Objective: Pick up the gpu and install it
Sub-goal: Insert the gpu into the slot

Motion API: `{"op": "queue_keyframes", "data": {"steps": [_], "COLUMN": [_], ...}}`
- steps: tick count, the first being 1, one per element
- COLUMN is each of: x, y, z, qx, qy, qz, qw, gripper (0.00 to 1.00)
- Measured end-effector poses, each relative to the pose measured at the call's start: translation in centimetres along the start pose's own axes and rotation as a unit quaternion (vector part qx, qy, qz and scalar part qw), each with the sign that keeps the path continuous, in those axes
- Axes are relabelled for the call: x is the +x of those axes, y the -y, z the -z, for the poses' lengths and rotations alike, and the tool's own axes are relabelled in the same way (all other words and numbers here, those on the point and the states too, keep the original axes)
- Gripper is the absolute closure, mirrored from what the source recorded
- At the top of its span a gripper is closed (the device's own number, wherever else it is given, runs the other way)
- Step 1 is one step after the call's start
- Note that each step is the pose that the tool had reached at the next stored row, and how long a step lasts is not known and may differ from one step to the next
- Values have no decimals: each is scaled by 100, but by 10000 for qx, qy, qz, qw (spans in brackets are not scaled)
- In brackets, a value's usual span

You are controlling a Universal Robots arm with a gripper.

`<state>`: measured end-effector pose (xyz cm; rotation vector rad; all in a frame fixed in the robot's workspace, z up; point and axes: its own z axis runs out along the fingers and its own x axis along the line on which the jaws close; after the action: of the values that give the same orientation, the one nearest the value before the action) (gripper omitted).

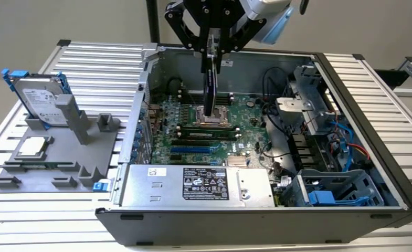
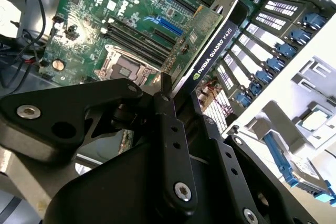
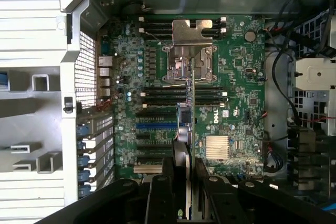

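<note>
Gripper (image 2: 169, 94) clamped on gpu (image 2: 202, 35), card held edge-on. Hangs above motherboard (image 3: 239, 72) inside open computer case (image 1: 363, 100), over the processor socket (image 3: 181, 35).

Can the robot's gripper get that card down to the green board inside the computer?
Probably yes. The case lies open, and the gripper holds the gpu above the motherboard, nothing visible between.
</note>
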<state>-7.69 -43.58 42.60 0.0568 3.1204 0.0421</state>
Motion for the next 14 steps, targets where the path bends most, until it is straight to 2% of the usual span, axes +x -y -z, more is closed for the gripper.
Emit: {"op": "queue_keyframes", "data": {"steps": [10, 14], "x": [0, 1], "y": [-1, -1], "z": [0, 0], "qx": [0, -2], "qy": [0, -3], "qz": [8, 131], "qw": [10000, 9999], "gripper": [100, 100]}}
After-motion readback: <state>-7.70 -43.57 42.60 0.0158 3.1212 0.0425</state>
